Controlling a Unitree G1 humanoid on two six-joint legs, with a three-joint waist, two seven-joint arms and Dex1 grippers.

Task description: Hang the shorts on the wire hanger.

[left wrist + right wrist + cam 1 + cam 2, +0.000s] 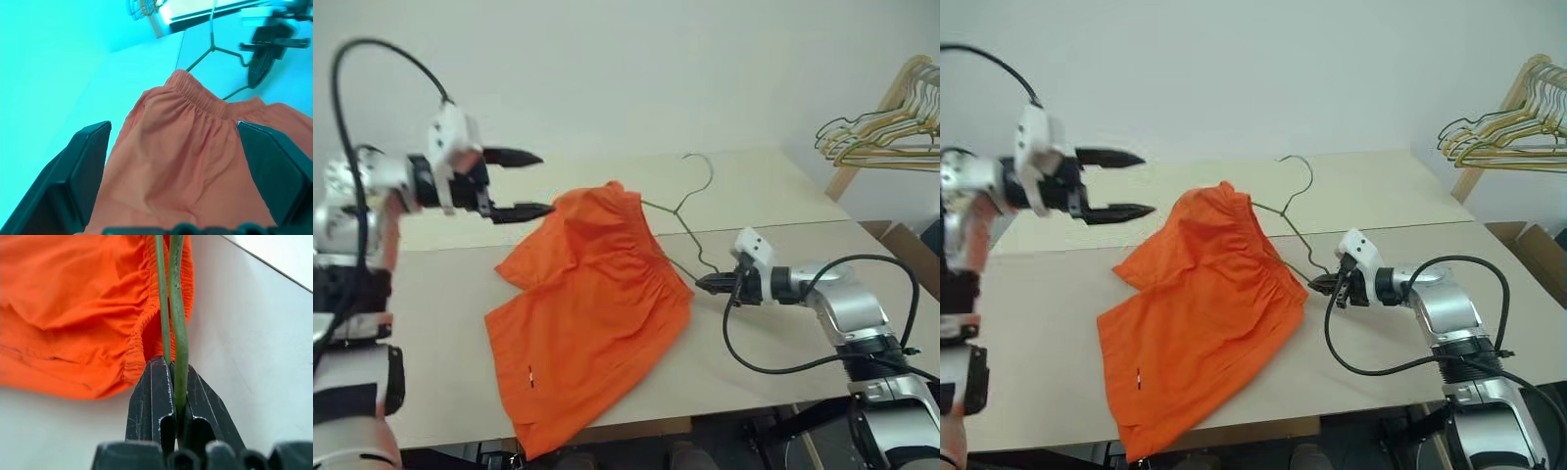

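The shorts [592, 313] are lying on the pale table [783, 186] in front of us, bright orange and spread out with the legs trailing toward the near edge, where one leg is hanging a little over it, and the gathered waistband is sitting on the far, right-hand side of the cloth. We are seeing the waistband bunched up around the wire hanger [690, 211], whose thin grey-olive wire is running out from under the cloth, with one shoulder rising to the small hook on the far side of the table and a lower part of the wire reaching back toward our right. Our left gripper [521, 183] is hovering in the air above the table, just to the left of the shorts' raised far corner, and its two black fingers are standing wide apart with nothing between them; its wrist view is looking down on the orange cloth between those fingers. Our right gripper [705, 285] is resting low over the table just beside the waistband, and its jaws are pinching the hanger's wire tightly, the green-grey strands running out from between the fingers toward the cloth. At the far right, beyond the table, a cluster of gold and green hangers [886, 132] is hanging from a wooden stand [871, 137].
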